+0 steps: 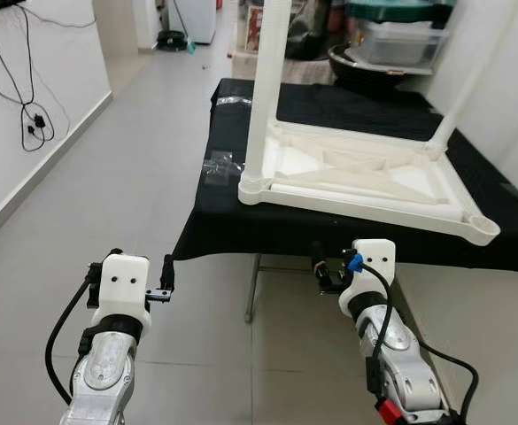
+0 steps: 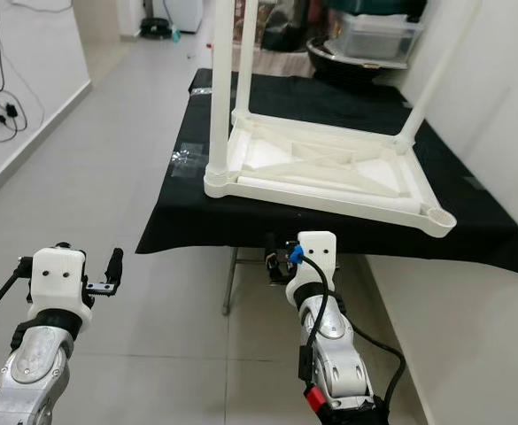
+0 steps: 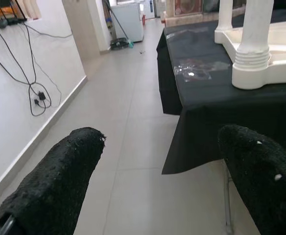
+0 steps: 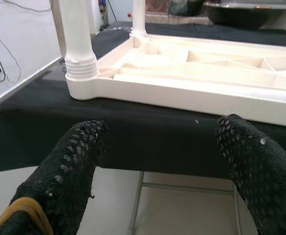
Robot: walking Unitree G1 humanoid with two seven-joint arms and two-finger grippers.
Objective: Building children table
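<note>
While both arms reach forward over the grey tile floor (image 1: 152, 168), each pincer stands wide apart and grips nothing. The right gripper (image 4: 160, 147) hangs just below the near edge of a black cloth (image 1: 241, 226) that covers a work table, its two black fingers (image 4: 74, 161) spread with open air between them. The left gripper (image 3: 157, 166) is held out over the floor, to the left of the cloth-covered table and apart from it, fingers likewise spread.

On the cloth lies the white plastic children table (image 1: 365, 181), turned upside down so its ribbed underside faces up. A white leg (image 1: 266, 97) stands upright in the near left corner socket, and other legs rise at the far corners. The near right corner socket (image 1: 482, 230) is an open round hole. A piece of clear tape is stuck on the cloth, just left of the near left leg. On the left wall (image 1: 19, 88), black cables (image 1: 30, 119) hang down. Storage bins (image 1: 391, 35) sit beyond the far end.
</note>
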